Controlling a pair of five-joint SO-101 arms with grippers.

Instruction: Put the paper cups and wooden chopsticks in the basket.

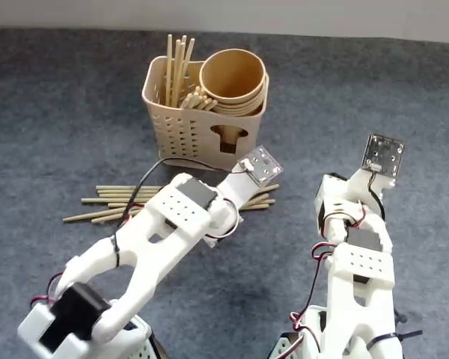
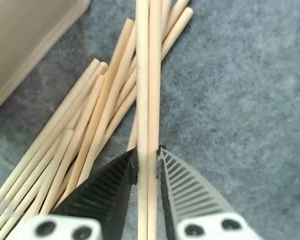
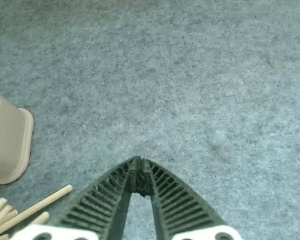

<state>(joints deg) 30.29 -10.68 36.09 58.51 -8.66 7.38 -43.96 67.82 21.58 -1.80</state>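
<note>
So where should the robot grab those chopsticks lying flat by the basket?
Probably around their middle, coming straight down from above and closing across the sticks. The chopsticks lie flat and bunched on the carpet, so only their tops are free. The left end effector is shut on two.

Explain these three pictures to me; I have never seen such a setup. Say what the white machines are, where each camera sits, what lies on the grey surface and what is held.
The white machines are two small robot arms, a left arm and a right arm. One picture looks down over the table; the other two come from a camera on each arm's wrist. On the grey mat stands a basket holding stacked paper cups and upright chopsticks; loose chopsticks lie in front of it. The left gripper is closed on two chopsticks. The right gripper is closed and empty.
</note>
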